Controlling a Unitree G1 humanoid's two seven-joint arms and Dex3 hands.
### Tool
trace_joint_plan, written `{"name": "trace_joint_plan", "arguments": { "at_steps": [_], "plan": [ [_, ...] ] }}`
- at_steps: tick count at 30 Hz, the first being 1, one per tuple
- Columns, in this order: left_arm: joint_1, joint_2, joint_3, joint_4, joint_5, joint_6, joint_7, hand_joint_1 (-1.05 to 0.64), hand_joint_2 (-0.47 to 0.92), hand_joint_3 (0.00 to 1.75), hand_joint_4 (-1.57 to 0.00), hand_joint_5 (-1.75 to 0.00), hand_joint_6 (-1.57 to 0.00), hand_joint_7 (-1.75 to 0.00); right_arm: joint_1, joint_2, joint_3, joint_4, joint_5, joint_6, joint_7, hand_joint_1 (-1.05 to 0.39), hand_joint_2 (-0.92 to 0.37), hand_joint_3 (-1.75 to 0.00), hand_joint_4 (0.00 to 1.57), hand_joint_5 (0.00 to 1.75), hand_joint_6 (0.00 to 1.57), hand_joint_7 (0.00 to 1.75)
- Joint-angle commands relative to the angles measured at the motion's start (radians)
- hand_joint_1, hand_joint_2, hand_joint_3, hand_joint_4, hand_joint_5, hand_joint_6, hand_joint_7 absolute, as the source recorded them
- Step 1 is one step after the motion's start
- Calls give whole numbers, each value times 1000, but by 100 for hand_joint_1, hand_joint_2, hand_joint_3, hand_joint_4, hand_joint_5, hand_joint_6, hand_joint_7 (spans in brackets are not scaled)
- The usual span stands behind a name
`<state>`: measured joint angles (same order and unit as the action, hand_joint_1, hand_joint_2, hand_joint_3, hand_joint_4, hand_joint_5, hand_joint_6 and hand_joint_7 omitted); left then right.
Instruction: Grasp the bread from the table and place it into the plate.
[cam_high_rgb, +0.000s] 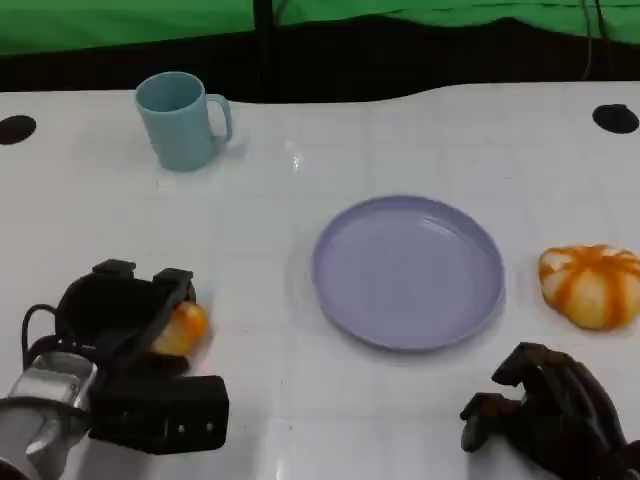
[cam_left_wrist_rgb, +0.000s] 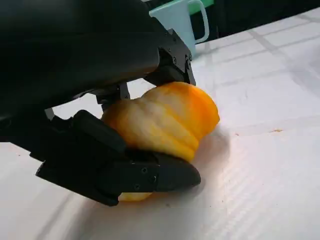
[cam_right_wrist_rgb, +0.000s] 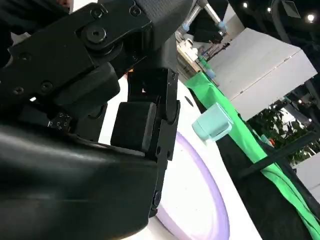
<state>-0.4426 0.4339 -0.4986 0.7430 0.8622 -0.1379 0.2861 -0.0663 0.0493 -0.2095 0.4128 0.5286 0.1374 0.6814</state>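
- The bread (cam_high_rgb: 183, 328) that the left hand (cam_high_rgb: 125, 325) holds is a small orange-yellow roll with pale ridges; in the head view it peeks out at the right side of the hand, at the near left part of the table (cam_high_rgb: 300, 200).
- In the left wrist view the bread (cam_left_wrist_rgb: 165, 120) sits between black fingers (cam_left_wrist_rgb: 160, 175) below it and the hand's upper fingers above, so the left hand (cam_left_wrist_rgb: 115, 125) is clamped around it; the roll's underside seems to be at or just above the white tabletop (cam_left_wrist_rgb: 260, 175), and whether it touches cannot be told.
- A second bread roll (cam_high_rgb: 592, 285), larger, orange with white stripes, lies on the table to the right of the plate, apart from its rim and untouched.
- The lilac plate (cam_high_rgb: 408, 272) rests flat at the centre of the table, between the two rolls, with nothing in it; it lies well to the right of the held bread.
- In the right wrist view a curve of the plate's purple rim (cam_right_wrist_rgb: 210, 200) shows beyond the black fingers.
- The right hand (cam_high_rgb: 545, 410) sits low at the near right, just in front of the plate's near right edge and near the striped roll; its fingers are curled inward and hold nothing.
- In the right wrist view the right hand (cam_right_wrist_rgb: 145, 115) shows as black shells and finger links, bent in.
- A light blue mug (cam_high_rgb: 182, 119) stands upright at the far left of the table, handle to the right, well apart from everything else; it appears too in the left wrist view (cam_left_wrist_rgb: 177, 20) and the right wrist view (cam_right_wrist_rgb: 212, 122).
- A green backdrop (cam_high_rgb: 120, 20) hangs behind the table's far edge.
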Motion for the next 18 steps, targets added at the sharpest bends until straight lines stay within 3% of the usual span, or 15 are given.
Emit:
{"name": "trace_joint_plan", "arguments": {
  "at_steps": [1,2,3,5,7,8,9,12,15,18],
  "plan": [
    [10,-2,-3,43,-5,-32,97,-30,80,70,-67,-175,-62,-124,-4,-14,-11,-2,8,-7,0,-101,-71,0,157,69,157,33],
    [9,-4,-2,50,-5,-45,134,-32,84,59,-67,-175,-66,-114,-7,-15,-11,3,5,-11,1,-101,-71,0,157,69,157,33],
    [8,-6,0,54,-7,-58,165,-33,89,43,-68,-175,-74,-92,-9,-16,-11,4,4,-12,0,-102,-71,-1,157,69,157,34],
    [7,-9,3,61,-11,-76,213,-33,91,32,-69,-175,-80,-74,-11,-15,-12,6,3,-10,-5,-102,-72,-1,157,70,157,34],
    [7,-12,7,64,-12,-91,261,-31,89,36,-70,-175,-62,-133,-14,-15,-14,8,5,-6,-8,-102,-71,0,157,70,157,34],
    [6,-12,8,65,-14,-98,277,-31,87,39,-70,-175,-57,-148,-16,-15,-14,9,3,-7,-13,-102,-71,0,157,70,157,34],
    [5,-11,7,64,-13,-101,285,-30,79,55,-69,-175,-52,-163,-17,-15,-14,10,0,-11,-15,-103,-71,0,157,71,157,35],
    [3,-10,9,60,-14,-109,310,-29,69,75,-68,-175,-50,-166,-20,-13,-15,17,3,-17,-9,-102,-72,0,157,71,157,35],
    [3,-10,11,60,-18,-123,329,-28,62,88,-68,-175,-56,-154,-20,-13,-16,20,5,-23,-2,-100,-73,-1,157,70,157,33],
    [5,-10,24,24,-21,-117,345,-26,56,95,-68,-175,-50,-168,-25,-17,-17,26,4,-18,-7,-102,-71,-1,157,70,157,34]
  ]
}}
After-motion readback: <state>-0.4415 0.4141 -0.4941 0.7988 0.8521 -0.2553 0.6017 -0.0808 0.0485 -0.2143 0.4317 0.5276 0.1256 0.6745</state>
